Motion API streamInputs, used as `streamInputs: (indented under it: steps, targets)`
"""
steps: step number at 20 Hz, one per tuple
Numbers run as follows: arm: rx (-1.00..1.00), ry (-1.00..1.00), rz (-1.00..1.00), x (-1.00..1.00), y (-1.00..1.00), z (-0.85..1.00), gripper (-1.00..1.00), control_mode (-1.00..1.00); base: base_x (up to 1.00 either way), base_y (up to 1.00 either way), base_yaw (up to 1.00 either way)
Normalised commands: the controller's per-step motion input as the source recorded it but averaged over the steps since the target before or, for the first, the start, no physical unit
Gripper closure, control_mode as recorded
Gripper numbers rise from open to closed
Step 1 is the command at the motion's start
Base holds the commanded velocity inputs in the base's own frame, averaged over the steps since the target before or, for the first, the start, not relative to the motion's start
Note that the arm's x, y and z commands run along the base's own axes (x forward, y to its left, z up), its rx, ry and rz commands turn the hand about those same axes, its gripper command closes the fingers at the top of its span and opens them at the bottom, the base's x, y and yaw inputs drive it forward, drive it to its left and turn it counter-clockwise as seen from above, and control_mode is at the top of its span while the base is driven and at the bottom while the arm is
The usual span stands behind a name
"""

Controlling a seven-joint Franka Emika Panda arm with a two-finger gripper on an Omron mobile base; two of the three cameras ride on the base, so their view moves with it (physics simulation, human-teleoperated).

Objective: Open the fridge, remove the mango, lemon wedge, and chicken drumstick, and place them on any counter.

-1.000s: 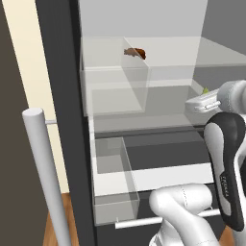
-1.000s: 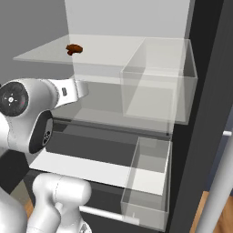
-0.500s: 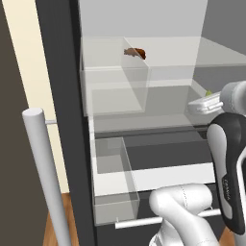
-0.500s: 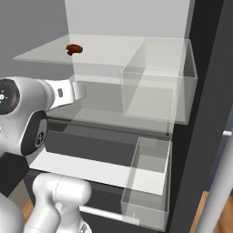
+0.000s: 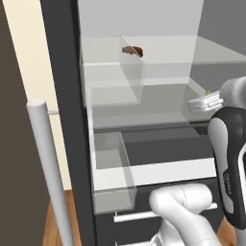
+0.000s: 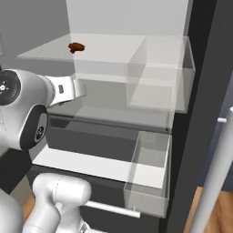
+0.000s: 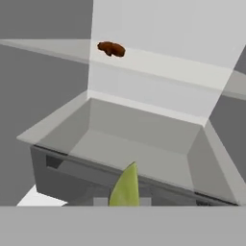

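The lemon wedge (image 7: 125, 188) stands pinched in the nearly closed gripper (image 7: 124, 202) — held before the open fridge (image 5: 67, 96). The chicken drumstick (image 7: 111, 48) lies on the upper glass shelf (image 6: 109, 48) — well apart.

The arm (image 5: 230, 158) consists of glossy white rounded shells joined by dark grey to black joint sections. In the left base view, one upright link carries a black panel with small white lettering along its length, too small to read. A bulbous white elbow shell (image 5: 185, 206) sits below it. In the right base view, a round white joint cap (image 6: 9, 88) bears a dark circular centre with small markings. A dark oval inset lies beneath it. The wrist flange (image 6: 68, 88) is white with a grey edge.
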Motion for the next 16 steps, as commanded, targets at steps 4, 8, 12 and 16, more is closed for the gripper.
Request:
streamInputs:
  steps: [4, 8, 12, 16]
  targets:
    - [0.00, 0.00, 0.00, 0.00, 0.00, 0.00, 1.00, 1.00, -0.77, -0.09, -0.24]
    - [0.00, 0.00, 0.00, 0.00, 0.00, 0.00, 1.00, 1.00, -0.92, 0.00, -0.45]
    - [0.00, 0.00, 0.00, 0.00, 0.00, 0.00, 1.00, 1.00, -1.00, 0.00, -0.55]
    - [0.00, 0.00, 0.00, 0.00, 0.00, 0.00, 1.00, 1.00, -1.00, 0.00, -0.57]
